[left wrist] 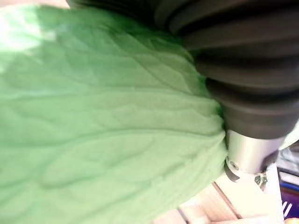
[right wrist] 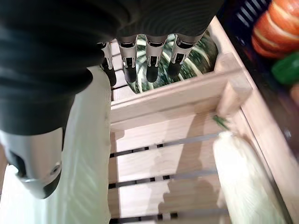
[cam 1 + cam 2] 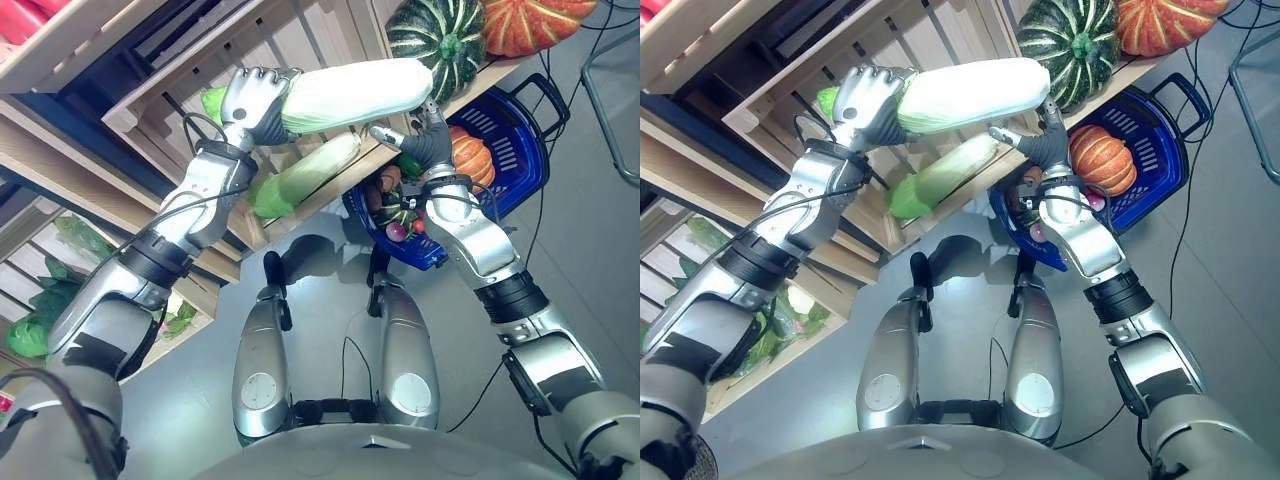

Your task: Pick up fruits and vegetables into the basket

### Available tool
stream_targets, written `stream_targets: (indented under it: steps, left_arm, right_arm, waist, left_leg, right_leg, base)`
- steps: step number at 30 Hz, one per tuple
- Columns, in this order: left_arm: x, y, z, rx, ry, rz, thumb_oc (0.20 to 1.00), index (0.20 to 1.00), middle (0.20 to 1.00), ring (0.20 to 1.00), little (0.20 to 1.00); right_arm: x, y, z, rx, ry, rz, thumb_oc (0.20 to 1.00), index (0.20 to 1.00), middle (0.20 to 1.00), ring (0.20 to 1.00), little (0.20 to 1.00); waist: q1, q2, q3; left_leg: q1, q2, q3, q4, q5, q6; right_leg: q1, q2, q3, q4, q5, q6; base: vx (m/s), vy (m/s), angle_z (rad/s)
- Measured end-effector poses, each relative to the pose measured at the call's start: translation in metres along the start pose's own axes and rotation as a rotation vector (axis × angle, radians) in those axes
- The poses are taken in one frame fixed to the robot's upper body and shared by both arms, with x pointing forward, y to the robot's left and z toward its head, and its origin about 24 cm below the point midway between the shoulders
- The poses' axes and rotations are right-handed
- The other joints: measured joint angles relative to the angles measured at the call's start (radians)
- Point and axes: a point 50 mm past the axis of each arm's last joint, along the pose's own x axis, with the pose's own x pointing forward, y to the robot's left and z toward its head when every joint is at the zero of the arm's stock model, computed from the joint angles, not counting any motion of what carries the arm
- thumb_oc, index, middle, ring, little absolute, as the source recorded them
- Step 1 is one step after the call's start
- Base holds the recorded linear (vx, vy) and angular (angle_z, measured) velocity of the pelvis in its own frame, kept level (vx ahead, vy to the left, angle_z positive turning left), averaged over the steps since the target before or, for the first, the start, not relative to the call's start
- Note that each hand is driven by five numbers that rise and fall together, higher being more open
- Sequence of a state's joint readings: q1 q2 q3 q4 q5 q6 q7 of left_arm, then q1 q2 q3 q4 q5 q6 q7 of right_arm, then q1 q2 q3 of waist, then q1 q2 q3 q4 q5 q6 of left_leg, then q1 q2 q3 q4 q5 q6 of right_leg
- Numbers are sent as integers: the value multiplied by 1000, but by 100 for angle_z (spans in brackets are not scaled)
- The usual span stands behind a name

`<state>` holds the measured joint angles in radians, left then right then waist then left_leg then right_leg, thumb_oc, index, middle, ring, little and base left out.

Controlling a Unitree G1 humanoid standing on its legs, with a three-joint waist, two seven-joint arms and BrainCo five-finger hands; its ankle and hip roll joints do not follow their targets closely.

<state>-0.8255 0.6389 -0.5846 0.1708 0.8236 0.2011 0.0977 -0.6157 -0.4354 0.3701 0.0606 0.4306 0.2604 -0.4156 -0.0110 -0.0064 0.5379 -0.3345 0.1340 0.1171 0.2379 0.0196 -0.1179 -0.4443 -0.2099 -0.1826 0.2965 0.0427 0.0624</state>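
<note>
A long napa cabbage, white with a green leafy end, hangs level in front of the wooden crate. My left hand is curled round its leafy end; the green leaves sit close against the wrist cover. My right hand is by the white end with straight fingers, the cabbage's pale side against its thumb. The blue basket stands on the floor just right of that hand, holding an orange pumpkin and smaller vegetables.
A second cabbage lies in the crate below the held one. A green striped squash and an orange pumpkin sit on the shelf above the basket. Leafy greens fill a lower crate at left. A metal frame stands at far right.
</note>
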Motion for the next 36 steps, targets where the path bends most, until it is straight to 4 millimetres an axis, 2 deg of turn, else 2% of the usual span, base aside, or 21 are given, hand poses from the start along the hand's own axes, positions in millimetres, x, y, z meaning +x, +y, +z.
stream_targets:
  steps: [2,6,9,11,14,16,19,23,26,28,30,31,33,36]
  left_arm:
    - [0,-1,-1,5,1,-14,200,200,200,200,200]
    - [-3,0,-2,0,3,-31,200,200,200,200,200]
    - [-1,6,-6,-14,5,-25,200,200,200,200,200]
    - [1,10,-9,-65,11,-27,200,200,200,200,200]
    - [4,13,-10,-130,23,-26,200,200,200,200,200]
    - [7,7,-12,-254,61,-33,200,200,200,200,200]
    - [7,-2,-12,-420,102,-28,200,200,200,200,200]
    - [-3,-23,-6,-686,142,-22,200,200,200,200,200]
    - [-21,-53,15,-939,190,4,200,200,200,200,200]
    - [-29,-65,23,-988,231,21,200,200,200,200,200]
    - [-47,-88,9,-960,361,-30,200,200,200,200,200]
    - [-51,-91,5,-953,390,-32,200,200,200,200,200]
    - [-65,-97,-14,-940,481,-22,200,200,200,200,200]
    - [-71,-95,-27,-923,529,11,200,200,200,200,200]
  right_arm:
    - [-1,1,-1,51,21,15,1000,1000,1000,1000,1000]
    - [-3,7,-2,271,53,60,1000,1000,1000,1000,1000]
    - [-3,13,3,438,43,84,1000,1000,1000,1000,1000]
    - [-2,15,10,481,-1,80,1000,1000,1000,1000,1000]
    - [0,13,18,392,-67,41,1000,1000,1000,1000,1000]
    - [4,10,29,209,-148,-2,1000,1000,1000,1000,1000]
    - [5,10,41,125,-214,-13,1000,1000,1000,1000,1000]
    - [0,13,53,141,-279,30,1000,1000,1000,1000,1000]
    - [-4,15,58,182,-349,74,1000,1000,1000,1000,1000]
    - [-10,14,56,204,-383,67,1000,1000,1000,1000,1000]
    - [-19,10,73,200,-500,52,1000,1000,1000,1000,1000]
    - [-22,8,78,202,-530,42,1000,1000,1000,1000,1000]
    - [-27,-15,94,172,-638,-83,1000,1000,1000,1000,1000]
    - [-32,-38,104,75,-723,-247,1000,1000,1000,1000,1000]
  waist:
    - [5,0,0]
    - [10,1,0]
    - [13,1,0]
    - [13,1,0]
    - [10,1,0]
    - [9,1,0]
    - [8,1,0]
    - [2,1,0]
    - [5,2,0]
    - [5,2,0]
    - [-3,2,0]
    - [-7,2,0]
    - [-14,2,0]
    - [-19,4,-2]
  left_leg:
    - [0,0,-3,0,2,0]
    - [3,-2,-18,0,5,0]
    - [6,-5,-19,0,6,2]
    - [7,-8,-20,0,7,3]
    - [8,-12,-20,0,8,5]
    - [8,-15,-16,0,8,6]
    - [8,-14,-8,-2,7,6]
    - [19,-13,2,-11,7,7]
    - [29,-11,5,-19,7,6]
    - [35,-10,3,-21,6,6]
    - [50,-11,11,-26,6,6]
    - [52,-11,12,-26,6,6]
    - [76,-10,14,-33,6,6]
    - [87,-11,16,-35,3,11]
  right_leg:
    - [2,0,-3,0,0,0]
    - [15,-4,-18,-1,0,0]
    - [19,-7,-18,-1,0,0]
    - [21,-10,-18,-1,0,0]
    - [21,-14,-17,0,1,2]
    - [19,-16,-12,-2,3,4]
    - [14,-13,-1,-4,3,4]
    - [14,-11,8,-8,5,6]
    - [21,-7,8,-14,5,6]
    - [29,-5,7,-17,5,6]
    - [37,-6,10,-18,5,6]
    - [39,-6,10,-18,5,6]
    - [63,-5,9,-24,5,6]
    - [78,-5,11,-38,8,9]
  base:
    - [-2,-29,4]
    - [24,-18,10]
    - [9,-1,2]
    - [0,0,0]
    - [-1,18,0]
    - [-9,53,-4]
    - [-8,24,-7]
    - [14,16,-8]
    - [18,-13,-4]
    - [0,0,0]
    - [50,25,-6]
    - [48,22,-3]
    - [42,20,0]
    - [33,40,-1]
